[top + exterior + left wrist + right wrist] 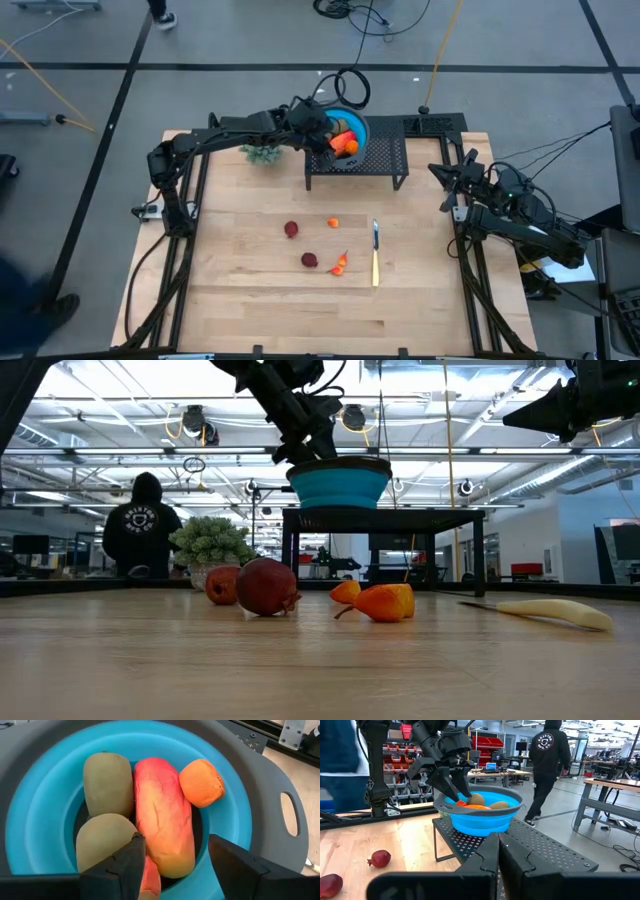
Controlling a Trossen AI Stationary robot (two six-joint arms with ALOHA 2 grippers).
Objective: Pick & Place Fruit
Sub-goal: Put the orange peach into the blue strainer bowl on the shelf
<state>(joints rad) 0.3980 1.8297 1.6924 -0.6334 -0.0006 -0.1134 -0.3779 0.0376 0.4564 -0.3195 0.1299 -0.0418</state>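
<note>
A blue bowl (352, 135) stands on a black perforated stand (385, 160) at the table's far side. In it lie an orange-red mango (162, 825), two brownish-green ovals (107, 782), (102, 842) and a small orange fruit (201, 782). My left gripper (175, 845) hangs open over the bowl, slanting down, its fingers on either side of the mango's near end. Two dark red fruits (291, 229), (310, 260) and three small orange ones (333, 223), (341, 263) rest on the table. My right gripper (498, 855) waits shut at the right edge. My left gripper comes slanting from above, with the mango's near end (150, 875) between its spread fingers. One finger (132, 860) stands right against that end, and I cannot tell whether it touches. The other finger is apart from it. The mango lies on the bowl's bottom.
A thin knife (375, 252) lies on the table right of the loose fruit. A pale green bushy plant (263, 153) stands left of the stand, under my left arm. A person in a dark hoodie (550, 750) walks beyond the table. The table's nearest strip is bare wood.
</note>
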